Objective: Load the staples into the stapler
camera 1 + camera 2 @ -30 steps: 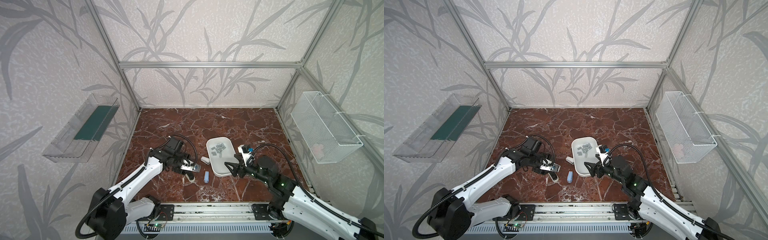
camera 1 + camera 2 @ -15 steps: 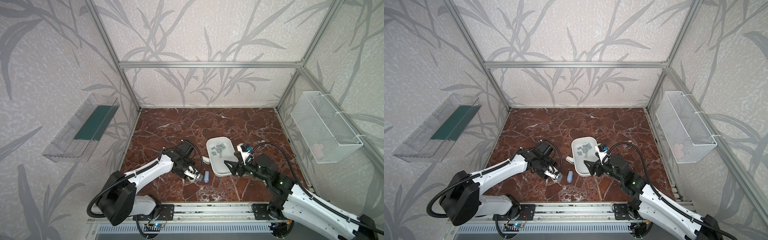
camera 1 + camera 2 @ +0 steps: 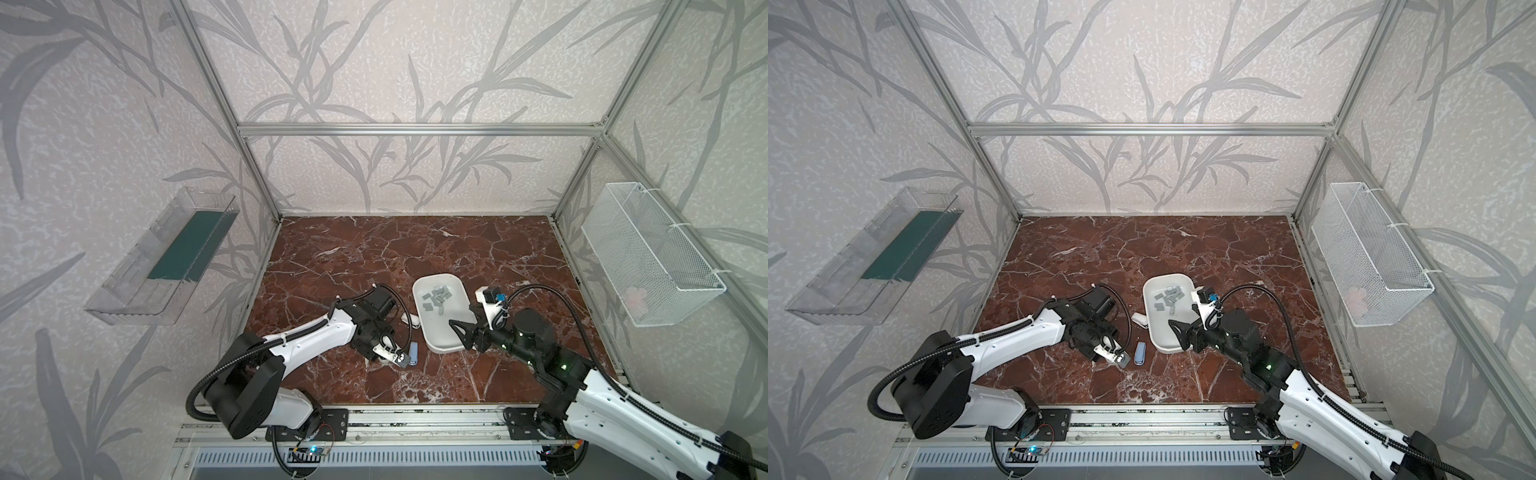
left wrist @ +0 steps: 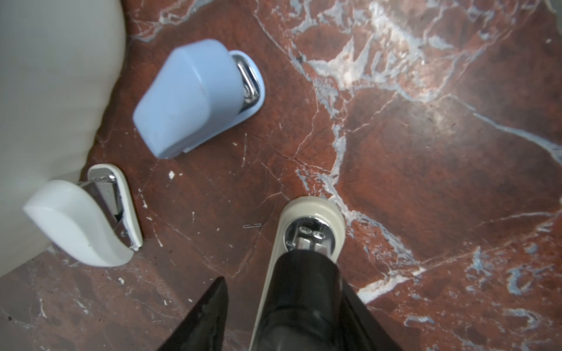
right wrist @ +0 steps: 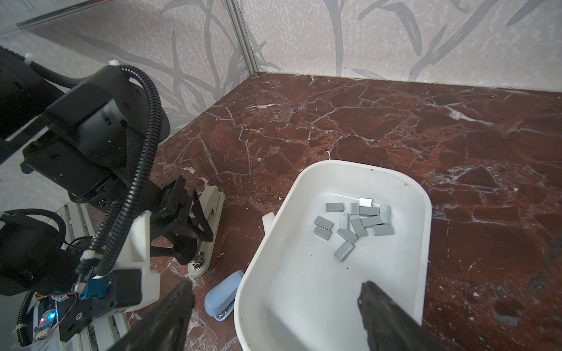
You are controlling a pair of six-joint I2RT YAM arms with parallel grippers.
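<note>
The staples are several small grey strips heaped at the far end of a white tray, seen in both top views. A stapler with a cream base and a black upper part lies on the floor left of the tray. My left gripper straddles it from above. One finger stands apart from it with floor showing between; the other lies against the black part. My right gripper hovers open over the tray's near end, holding nothing.
A small blue stapler lies between the cream one and the tray. A small white stapler rests against the tray's left side. A loose staple lies on the marble floor. A wire basket hangs on the right wall, a clear shelf on the left.
My left arm has swung round and its gripper has come down toward the table, close to the blue stapler, with its jaws narrowing. The right gripper has barely moved.
</note>
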